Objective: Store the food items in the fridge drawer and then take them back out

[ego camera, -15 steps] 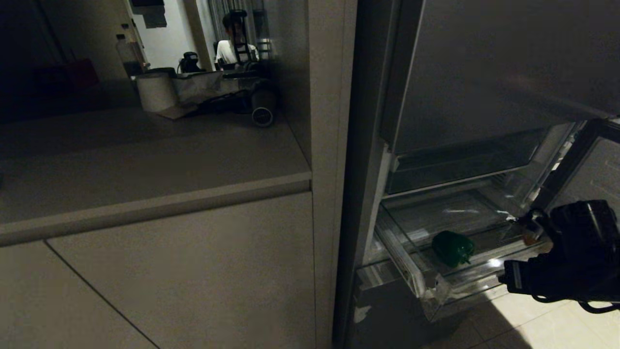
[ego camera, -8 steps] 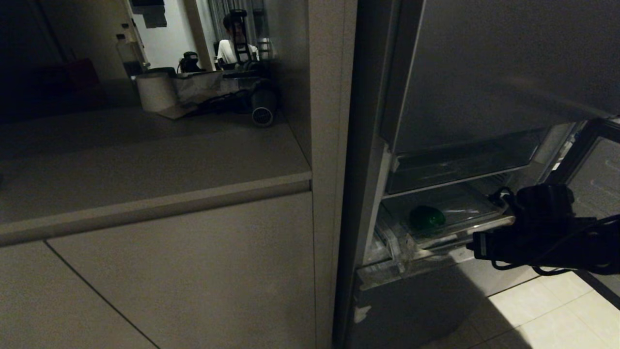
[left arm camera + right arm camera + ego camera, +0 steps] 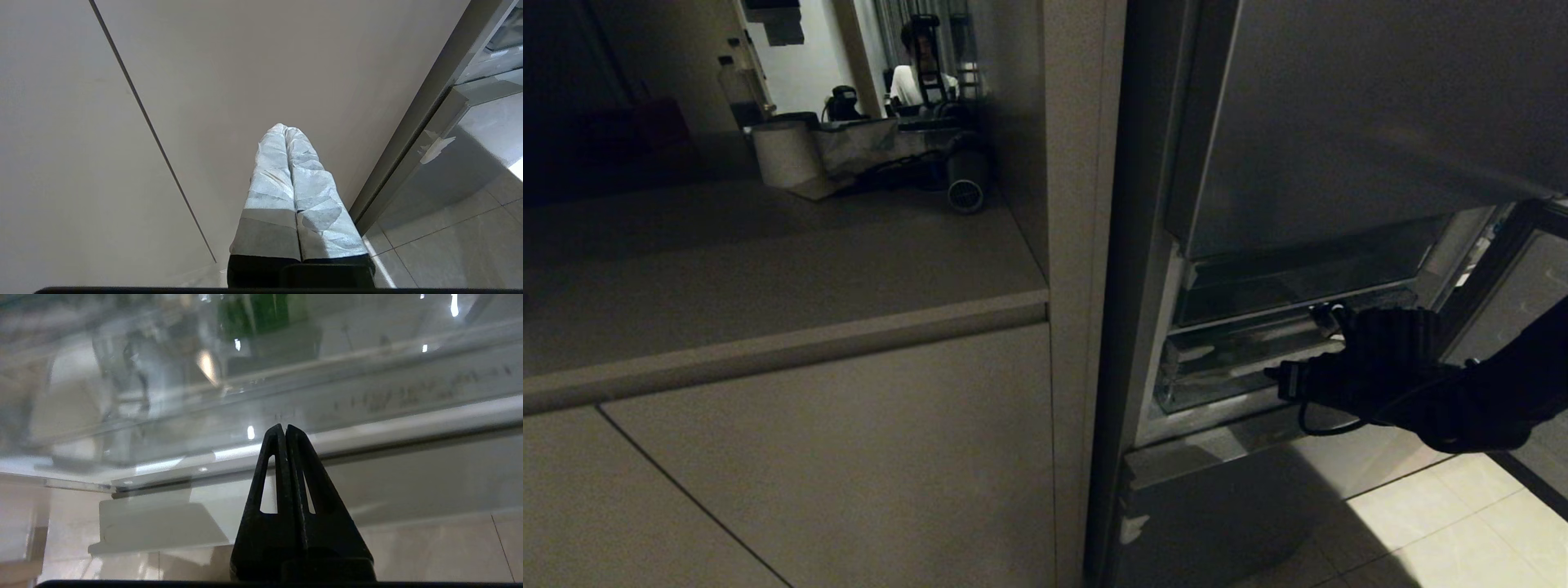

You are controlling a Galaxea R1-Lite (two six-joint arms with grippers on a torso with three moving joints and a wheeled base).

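clear glossy plastic fridge drawer, matt cabinet panel

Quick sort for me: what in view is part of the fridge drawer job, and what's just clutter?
Job:
- fridge drawer, clear, nearly pushed in
- green food item, seen through the drawer front
- right gripper, shut, at the drawer's front lip
- left gripper, shut, parked by the cabinet panel

Lying about:
- paper roll on the counter
- bottle behind it
- person in the background
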